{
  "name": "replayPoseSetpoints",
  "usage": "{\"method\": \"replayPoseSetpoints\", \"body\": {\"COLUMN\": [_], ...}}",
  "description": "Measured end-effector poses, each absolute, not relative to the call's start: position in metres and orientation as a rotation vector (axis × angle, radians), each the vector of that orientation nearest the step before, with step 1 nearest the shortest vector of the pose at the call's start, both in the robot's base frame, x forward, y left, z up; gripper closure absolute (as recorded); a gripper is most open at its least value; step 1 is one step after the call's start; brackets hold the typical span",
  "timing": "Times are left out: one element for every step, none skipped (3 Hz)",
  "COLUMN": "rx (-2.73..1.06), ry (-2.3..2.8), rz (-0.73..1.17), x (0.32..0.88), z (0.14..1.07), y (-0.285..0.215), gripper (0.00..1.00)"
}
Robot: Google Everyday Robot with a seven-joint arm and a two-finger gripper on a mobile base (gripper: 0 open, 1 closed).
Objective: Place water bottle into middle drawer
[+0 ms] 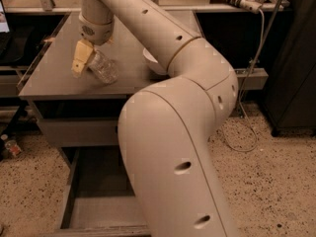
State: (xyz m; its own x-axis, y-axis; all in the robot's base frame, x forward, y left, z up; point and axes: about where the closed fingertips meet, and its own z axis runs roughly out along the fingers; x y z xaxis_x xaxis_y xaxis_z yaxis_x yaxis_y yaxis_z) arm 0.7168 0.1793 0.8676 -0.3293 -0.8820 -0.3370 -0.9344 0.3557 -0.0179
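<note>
Water bottle, bound for the middle drawer open low beneath the table, leaned tilted low over that table, not yet pinched by the gripper's open fingers (one visible), so lifting it clear of the edge before lowering seemed wise.

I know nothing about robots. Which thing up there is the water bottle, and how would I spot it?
Start at the grey cabinet top above the open drawer. On its left half, right beside the arm's yellowish gripper, sits the water bottle, tilted. It is clear, see-through plastic, unlike the white bowl further right, which the arm mostly hides.
</note>
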Motion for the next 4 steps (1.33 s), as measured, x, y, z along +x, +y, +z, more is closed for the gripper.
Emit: {"method": "replayPoseSetpoints", "body": {"rx": [-1.574,-1.545,-1.539,-1.539], "ry": [2.373,2.410,2.400,2.400], "rz": [0.256,0.279,0.282,0.282], "x": [0.732,0.744,0.747,0.747], "z": [0.857,0.839,0.837,0.837], "y": [0.175,0.174,0.178,0.178], "gripper": [0.00,0.00,0.19,0.42]}}
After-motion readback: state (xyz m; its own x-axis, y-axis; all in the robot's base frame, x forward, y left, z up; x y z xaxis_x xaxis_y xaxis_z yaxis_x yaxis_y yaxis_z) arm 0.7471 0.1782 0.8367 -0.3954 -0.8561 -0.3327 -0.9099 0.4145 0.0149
